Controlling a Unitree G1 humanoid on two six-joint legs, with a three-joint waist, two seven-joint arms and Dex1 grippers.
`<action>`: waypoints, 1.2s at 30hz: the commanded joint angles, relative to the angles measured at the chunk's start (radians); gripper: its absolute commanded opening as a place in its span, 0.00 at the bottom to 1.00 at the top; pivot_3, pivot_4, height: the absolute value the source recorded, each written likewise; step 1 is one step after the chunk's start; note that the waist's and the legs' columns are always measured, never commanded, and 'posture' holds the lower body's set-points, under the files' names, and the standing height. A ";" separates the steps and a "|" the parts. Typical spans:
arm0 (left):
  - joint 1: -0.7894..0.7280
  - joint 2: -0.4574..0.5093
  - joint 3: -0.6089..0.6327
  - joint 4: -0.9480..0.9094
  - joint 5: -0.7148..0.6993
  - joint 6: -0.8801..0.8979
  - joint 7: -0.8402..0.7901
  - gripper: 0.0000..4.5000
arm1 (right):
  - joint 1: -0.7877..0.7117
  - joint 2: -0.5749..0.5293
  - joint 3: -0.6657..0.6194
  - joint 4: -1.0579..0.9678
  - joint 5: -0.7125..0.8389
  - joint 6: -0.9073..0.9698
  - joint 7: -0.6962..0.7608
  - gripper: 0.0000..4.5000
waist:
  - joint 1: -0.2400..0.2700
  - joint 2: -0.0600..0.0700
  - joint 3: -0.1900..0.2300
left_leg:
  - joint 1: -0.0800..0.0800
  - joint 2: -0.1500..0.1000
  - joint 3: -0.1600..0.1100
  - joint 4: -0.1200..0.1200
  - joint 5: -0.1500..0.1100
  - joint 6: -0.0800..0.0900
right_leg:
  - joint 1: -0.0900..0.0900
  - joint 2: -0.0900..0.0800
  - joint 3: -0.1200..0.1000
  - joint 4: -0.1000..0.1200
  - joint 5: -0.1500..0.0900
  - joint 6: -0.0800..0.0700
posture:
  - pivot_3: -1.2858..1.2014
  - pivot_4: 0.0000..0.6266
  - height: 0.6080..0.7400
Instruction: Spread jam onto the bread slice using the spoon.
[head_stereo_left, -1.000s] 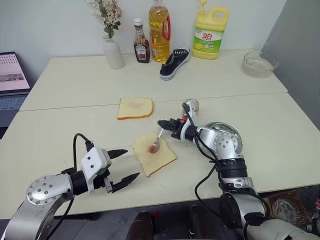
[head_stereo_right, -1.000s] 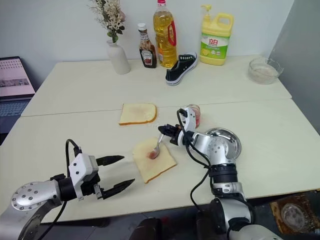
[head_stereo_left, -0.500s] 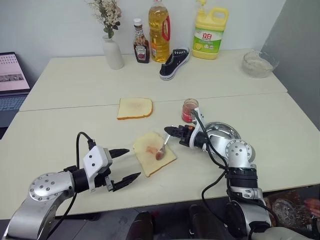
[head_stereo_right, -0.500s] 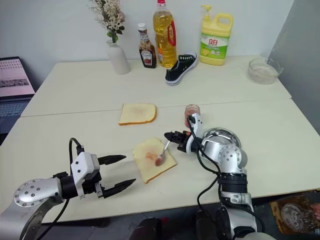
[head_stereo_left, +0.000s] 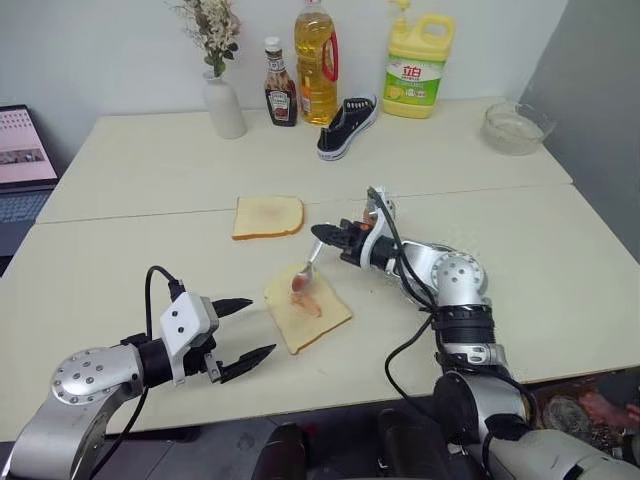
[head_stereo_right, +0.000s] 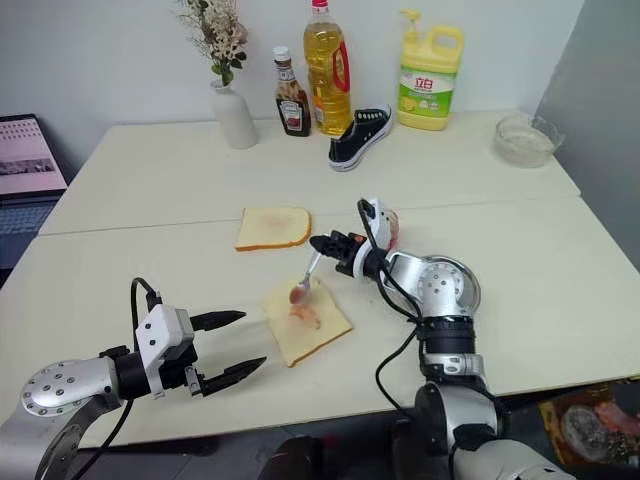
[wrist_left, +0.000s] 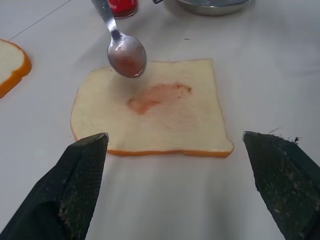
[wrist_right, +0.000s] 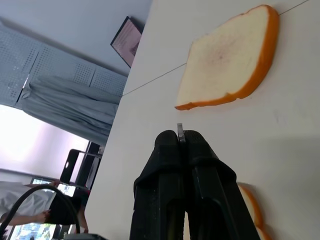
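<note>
Above the bread (head_stereo_left: 307, 309), smeared with jam (wrist_left: 158, 96), the right claw (head_stereo_left: 322, 235) pinches the spoon (head_stereo_left: 305, 274), bowl hanging over the slice. Nearby, the left claw (head_stereo_left: 243, 328) hovers spread over the tabletop (head_stereo_left: 120, 270).

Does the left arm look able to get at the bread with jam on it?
Probably yes. The left gripper hangs open just beside the bread slice, with bare table between them. Only the spoon, held by the right gripper, hovers over the slice's far part.
</note>
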 joint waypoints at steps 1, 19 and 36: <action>0.002 0.009 0.020 -0.029 -0.002 -0.019 0.002 1.00 | -0.020 0.000 0.033 0.061 -0.041 -0.078 0.055 0.01 | 0.001 0.000 0.000 | 0.000 0.000 0.000 0.000 0.000 0.000 | 0.000 0.000 0.000 0.000 0.000 0.000 | 0.52 0.24 1.00; -0.022 0.005 -0.013 -0.003 0.003 -0.041 -0.008 1.00 | 0.200 -0.178 0.068 -0.289 0.040 0.199 0.103 0.01 | 0.002 0.000 0.000 | 0.000 0.000 0.000 0.000 0.000 0.000 | 0.000 0.000 0.000 0.000 0.000 0.000 | 0.52 0.24 1.00; -0.025 0.006 -0.010 -0.011 0.001 -0.038 -0.003 1.00 | -0.019 0.018 0.025 -0.023 -0.010 0.005 0.052 0.01 | 0.002 0.000 0.000 | 0.001 0.003 -0.001 0.000 0.000 0.000 | 0.000 0.002 -0.001 0.001 0.001 -0.001 | 0.52 0.24 1.00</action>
